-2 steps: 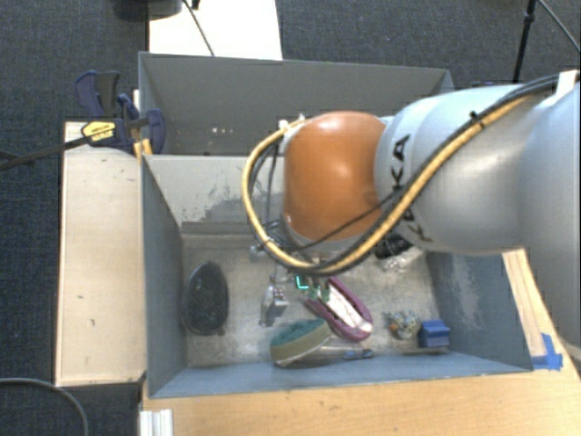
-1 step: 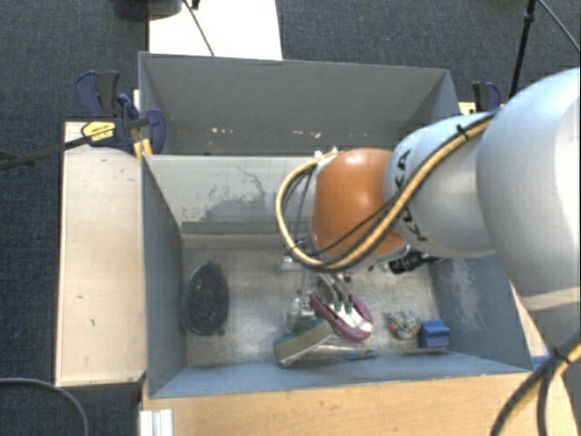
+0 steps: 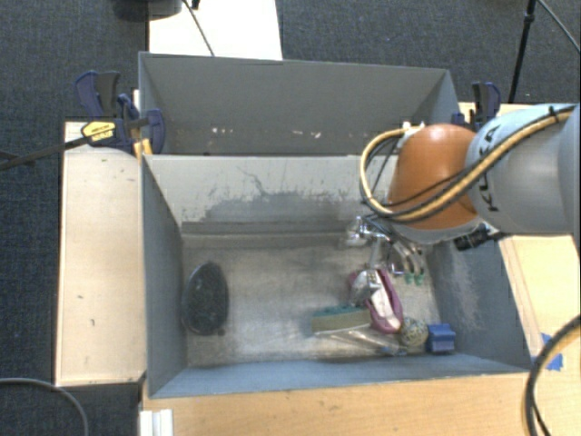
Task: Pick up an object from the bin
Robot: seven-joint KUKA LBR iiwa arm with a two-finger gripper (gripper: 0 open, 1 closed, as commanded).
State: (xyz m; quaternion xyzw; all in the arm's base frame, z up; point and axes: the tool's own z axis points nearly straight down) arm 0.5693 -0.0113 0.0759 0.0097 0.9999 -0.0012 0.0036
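1. Nearest the lens is the arm's orange cover (image 3: 434, 178), looped with cables, high above and behind the blue block (image 3: 440, 338). Under it the gripper (image 3: 372, 282) hangs low in the bin (image 3: 272, 216), back and to the left of the blue block, at the far end of a pink curved strip (image 3: 390, 307). Whether the gripper is open or closed cannot be told, and contact with the strip cannot be confirmed.

2. The pink strip lies on the bin floor near the blue block, on its left, with an olive ball (image 3: 415, 334) between the 2. A teal flat pad (image 3: 338, 319) and a clear wrapper (image 3: 361, 338) lie further left of the block, against the same cluster. A dark oval lump (image 3: 206, 300) lies well apart, far to the block's left.

3. The strip's long axis runs back to front. Its near end leans toward the blue block and its far end points at the gripper.

4. Judgement: the step in hand is the descent onto the strip, and nothing is lifted yet. The next move calls for a grip across the strip's narrow width, then a straight lift clear of the ball and wrapper.
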